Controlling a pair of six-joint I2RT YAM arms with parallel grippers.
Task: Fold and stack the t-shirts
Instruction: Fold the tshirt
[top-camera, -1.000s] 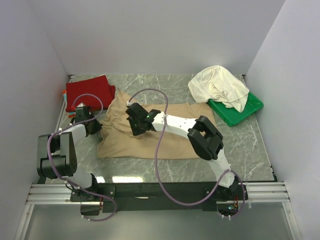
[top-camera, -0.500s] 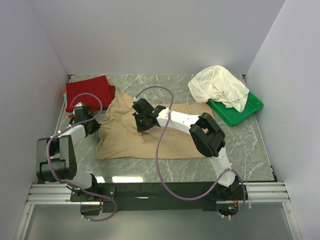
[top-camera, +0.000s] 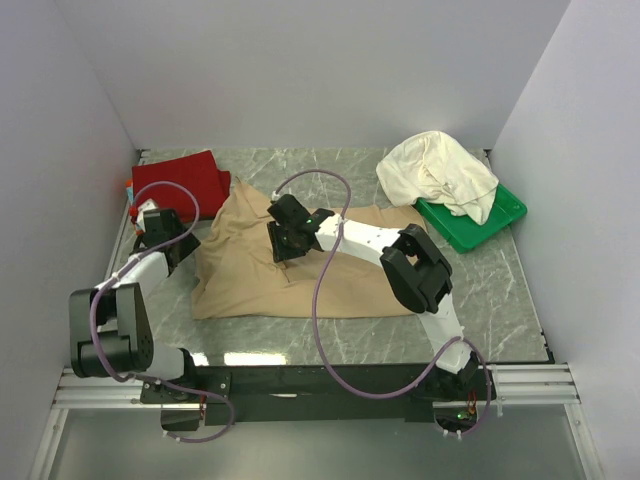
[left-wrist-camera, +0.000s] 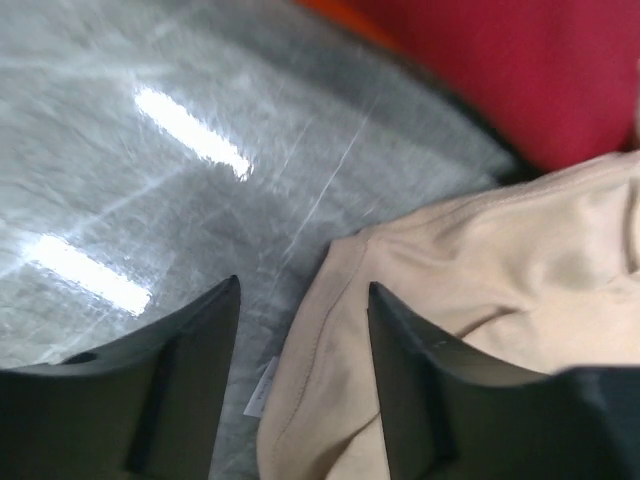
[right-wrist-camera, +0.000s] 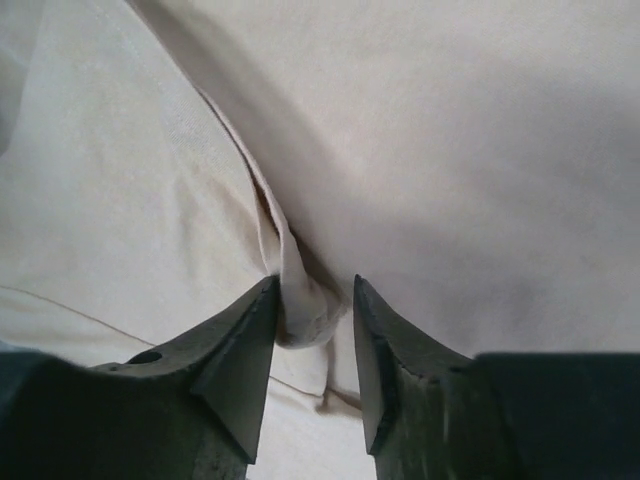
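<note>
A tan-beige t-shirt (top-camera: 300, 265) lies spread over the middle of the table. My left gripper (top-camera: 178, 243) stands open at its left edge. In the left wrist view the shirt's hem (left-wrist-camera: 330, 330) lies loose between the open fingers of that gripper (left-wrist-camera: 303, 285). My right gripper (top-camera: 284, 243) is over the shirt's upper middle. Its wrist view shows that gripper (right-wrist-camera: 314, 282) open around a raised ridge of tan cloth (right-wrist-camera: 300, 315), which touches the left finger only. A folded deep red t-shirt (top-camera: 180, 183) lies at the back left on a thin orange one (left-wrist-camera: 345, 12). A cream-white t-shirt (top-camera: 437, 172) is heaped at the back right.
A green plastic tray (top-camera: 478, 222) sits at the back right, partly under the cream-white shirt. White walls close in the table on the left, back and right. Bare marble (left-wrist-camera: 150, 150) shows left of the tan shirt, and purple cables (top-camera: 318, 300) loop over it.
Both grippers have opened and let go of the tan shirt. The right gripper moved toward the back and the left one drew slightly back and left; the cloth is still rumpled.
</note>
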